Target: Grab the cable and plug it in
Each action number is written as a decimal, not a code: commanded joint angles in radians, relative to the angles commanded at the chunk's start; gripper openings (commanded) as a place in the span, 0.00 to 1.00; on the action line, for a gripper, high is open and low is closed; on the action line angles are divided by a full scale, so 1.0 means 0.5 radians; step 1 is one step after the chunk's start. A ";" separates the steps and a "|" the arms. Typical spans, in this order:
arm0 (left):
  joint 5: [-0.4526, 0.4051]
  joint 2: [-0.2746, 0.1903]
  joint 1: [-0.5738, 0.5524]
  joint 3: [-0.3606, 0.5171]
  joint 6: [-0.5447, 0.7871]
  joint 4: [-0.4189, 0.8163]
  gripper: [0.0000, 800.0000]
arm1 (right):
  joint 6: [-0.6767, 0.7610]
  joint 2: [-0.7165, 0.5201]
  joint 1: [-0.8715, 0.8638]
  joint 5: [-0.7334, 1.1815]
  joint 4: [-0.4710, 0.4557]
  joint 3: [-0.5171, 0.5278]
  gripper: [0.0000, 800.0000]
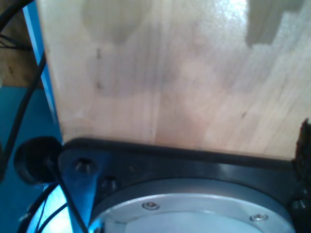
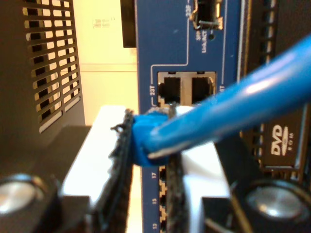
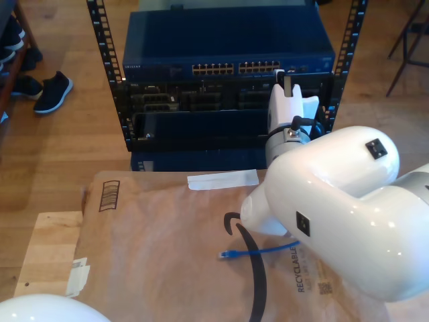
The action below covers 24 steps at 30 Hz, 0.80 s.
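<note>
Cable count: we see one cable, thin and bright blue.
Cable look: in the second wrist view it runs as a smooth blue cord to a blue plug end; in the exterior view its other end, a small blue plug, lies loose on the brown paper.
Cable place: the held end sits just in front of the switch, close to a pair of open ports labelled 23T.
My second gripper: clenched on the cable's plug end, its frayed black pads pressing either side.
My first gripper: open; its camera looks over pale wood and a black and silver base ring.
Arms: two white arms, one large at the exterior view's right, another at its lower left corner.
Rack: one, holding the blue switch and dark units.
Shoes: several dark ones at the exterior view's left.
</note>
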 joint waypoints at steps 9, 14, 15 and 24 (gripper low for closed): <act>-0.003 0.000 -0.003 0.000 0.000 0.000 1.00 | -0.006 0.080 -0.012 0.003 -0.003 -0.098 0.00; -0.003 0.000 -0.003 -0.003 0.000 0.000 1.00 | -0.009 0.107 -0.040 0.003 -0.009 -0.135 0.00; 0.000 0.000 0.000 -0.003 0.000 0.000 1.00 | -0.009 0.114 -0.040 0.003 -0.006 -0.141 0.00; -0.003 0.000 -0.003 0.000 0.000 0.000 1.00 | -0.009 0.126 -0.043 0.009 -0.006 -0.157 0.00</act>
